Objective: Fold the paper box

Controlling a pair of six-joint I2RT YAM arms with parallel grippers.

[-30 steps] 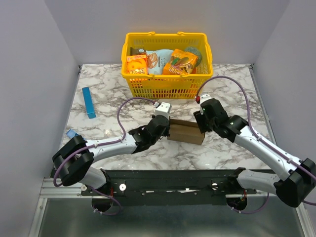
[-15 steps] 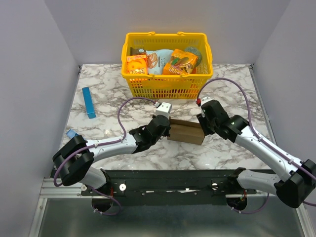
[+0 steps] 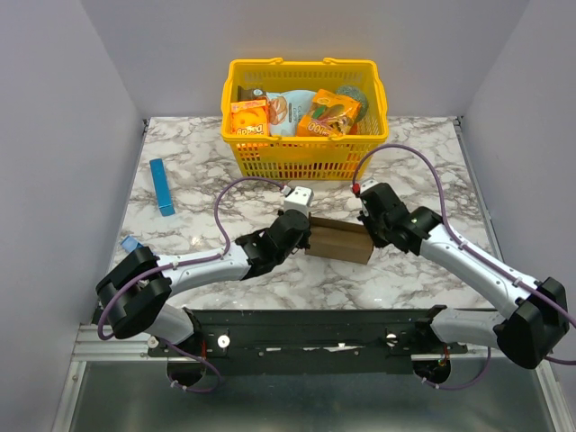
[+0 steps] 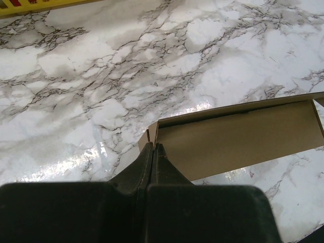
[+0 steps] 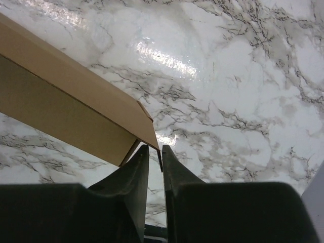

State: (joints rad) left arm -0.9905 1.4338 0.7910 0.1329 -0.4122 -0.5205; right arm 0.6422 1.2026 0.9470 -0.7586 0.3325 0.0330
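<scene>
- The left claw (image 4: pixel 153 148) has its two fingers pressed tight together. It looks like it is pinching the small end flap of the paper box (image 4: pixel 238 136), right at its tips.
- From this claw, the box goes off to the right and a little ahead. The corner of the box touches the fingertips.
- The box is brown and lies on the marble table (image 4: pixel 76 76) between the two claws. Its long side runs from one claw to the other.
- The right claw (image 5: pixel 155 150) has its fingers almost together, with a thin slit between them. The other end corner of the box sits right at its tips. I cannot tell if it is really holding the card.
- From this claw, the box goes off to the left.
- Both claws are just as near, one at each end. I think the next fold needs each claw to work on its own end.
</scene>
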